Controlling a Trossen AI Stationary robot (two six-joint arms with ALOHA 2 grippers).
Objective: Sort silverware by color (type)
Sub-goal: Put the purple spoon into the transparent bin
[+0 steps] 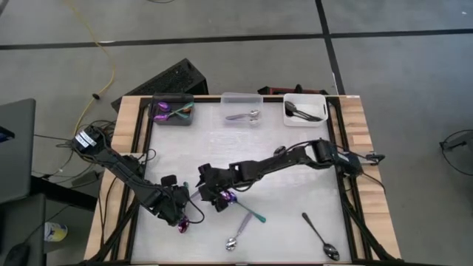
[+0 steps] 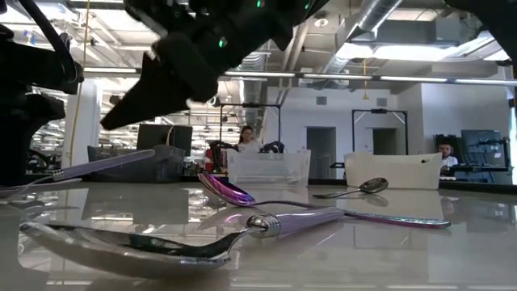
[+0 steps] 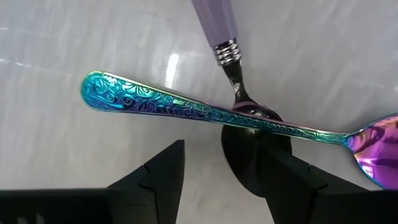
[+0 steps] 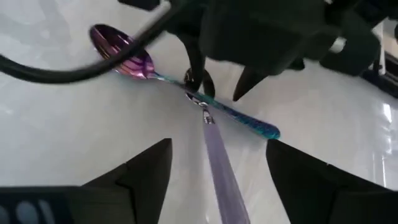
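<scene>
An iridescent spoon (image 3: 186, 112) with a teal-blue embossed handle and a purple bowl lies on the table. Its handle lies across the bowl of a lilac-handled spoon (image 4: 214, 149). My left gripper (image 1: 181, 214) hangs over that crossing, open and pointing down, both fingers on the same side of the iridescent handle (image 4: 217, 81). My right gripper (image 1: 214, 191) is open and empty, just to the right of the left one. The lilac handle runs between its fingers (image 4: 217, 155). A second purple spoon with a teal handle (image 1: 247, 210), a shiny spoon (image 1: 232, 241) and a dark spoon (image 1: 321, 236) lie near the front. My left gripper's fingers stand along one side of the iridescent spoon's handle, near its bowl end (image 3: 267, 124), coming from above. I cannot tell whether a fingertip (image 3: 280, 174) touches the handle. The spoon lies flat on the table and on the other spoon's bowl.
Three bins stand along the far edge. The dark grey one (image 1: 171, 118) holds purple and teal spoons, the clear one (image 1: 242, 97) a silver spoon, the white one (image 1: 304, 118) black spoons. People sit at desks in the room beyond the table (image 2: 245, 137).
</scene>
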